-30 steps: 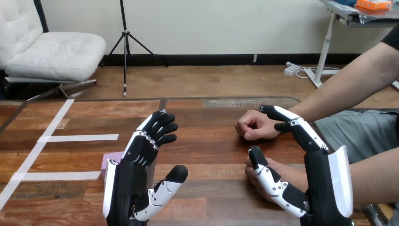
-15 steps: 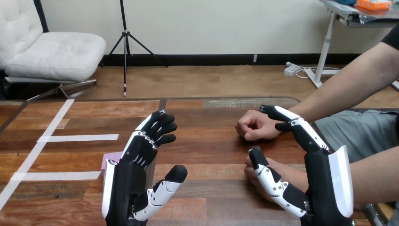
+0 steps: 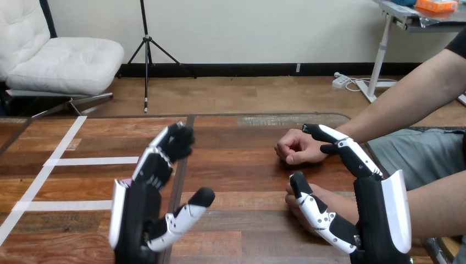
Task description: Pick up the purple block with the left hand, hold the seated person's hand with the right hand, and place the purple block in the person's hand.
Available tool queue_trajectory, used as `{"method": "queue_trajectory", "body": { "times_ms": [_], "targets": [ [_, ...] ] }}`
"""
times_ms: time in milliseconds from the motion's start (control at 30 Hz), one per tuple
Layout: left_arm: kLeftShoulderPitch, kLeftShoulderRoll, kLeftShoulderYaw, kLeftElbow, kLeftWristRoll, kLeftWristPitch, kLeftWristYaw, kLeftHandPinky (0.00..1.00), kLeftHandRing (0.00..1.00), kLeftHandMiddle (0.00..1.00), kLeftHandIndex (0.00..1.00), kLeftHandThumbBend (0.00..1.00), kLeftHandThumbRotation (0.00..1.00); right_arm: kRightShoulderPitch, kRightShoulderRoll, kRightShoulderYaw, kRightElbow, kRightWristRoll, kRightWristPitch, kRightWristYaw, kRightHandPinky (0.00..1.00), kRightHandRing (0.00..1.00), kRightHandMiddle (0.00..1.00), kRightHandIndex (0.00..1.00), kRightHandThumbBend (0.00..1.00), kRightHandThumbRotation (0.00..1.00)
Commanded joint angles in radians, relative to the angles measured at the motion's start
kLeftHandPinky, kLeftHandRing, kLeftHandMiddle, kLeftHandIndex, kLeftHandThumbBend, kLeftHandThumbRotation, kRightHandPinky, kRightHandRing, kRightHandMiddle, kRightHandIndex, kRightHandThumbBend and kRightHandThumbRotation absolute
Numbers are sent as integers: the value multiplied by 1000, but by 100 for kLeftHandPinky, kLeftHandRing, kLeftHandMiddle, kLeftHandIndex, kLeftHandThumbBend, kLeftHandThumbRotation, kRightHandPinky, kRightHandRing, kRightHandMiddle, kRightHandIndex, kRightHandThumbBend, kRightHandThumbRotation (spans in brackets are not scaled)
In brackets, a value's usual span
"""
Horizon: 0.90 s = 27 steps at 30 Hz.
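- Purple block [image 3: 126, 181]: just a sliver on the table [image 3: 247, 165], mostly hidden behind the left hand [image 3: 144, 203].
- Left hand: fingers loosely bent, holding nothing.
- Right hand [image 3: 376, 206]: spread open beside the person's nearer hand [image 3: 329, 198], not clasping it.

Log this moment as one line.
left hand open above table | right hand open, thumb over person's nearer hand | nothing held
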Motion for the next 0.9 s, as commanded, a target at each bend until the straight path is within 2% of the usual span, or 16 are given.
{"method": "queue_trajectory", "body": {
  "times_ms": [0, 167, 300, 467, 600, 867],
  "targets": [
    [-45, 94, 34, -135, 23, 69, -21, 84, 86, 85, 83, 78, 42, -42, -6, -9, -35, 11, 0, 3, 69, 77, 78, 76, 40, 43],
    [-43, 171, 79, -200, 117, 128, -26, 88, 89, 88, 85, 78, 42, -42, -5, -11, -34, 5, 1, 1, 69, 77, 78, 76, 40, 43],
    [-33, 255, 115, -271, 203, 197, -38, 89, 91, 91, 87, 78, 43, -47, -5, -10, -24, 8, -8, -2, 69, 77, 78, 76, 40, 43],
    [-9, 307, 136, -344, 258, 259, -36, 89, 92, 94, 88, 79, 44, -47, -2, -8, -26, 10, -6, -1, 70, 77, 78, 76, 40, 43],
    [19, 363, 163, -427, 303, 333, -43, 87, 92, 95, 90, 81, 42, -48, -2, -9, -25, 5, -6, -4, 70, 77, 78, 76, 40, 43],
    [41, 425, 189, -514, 357, 417, -41, 83, 91, 95, 91, 81, 37, -46, -3, -9, -26, 6, 0, -1, 70, 77, 78, 76, 40, 44]
  ]
}}
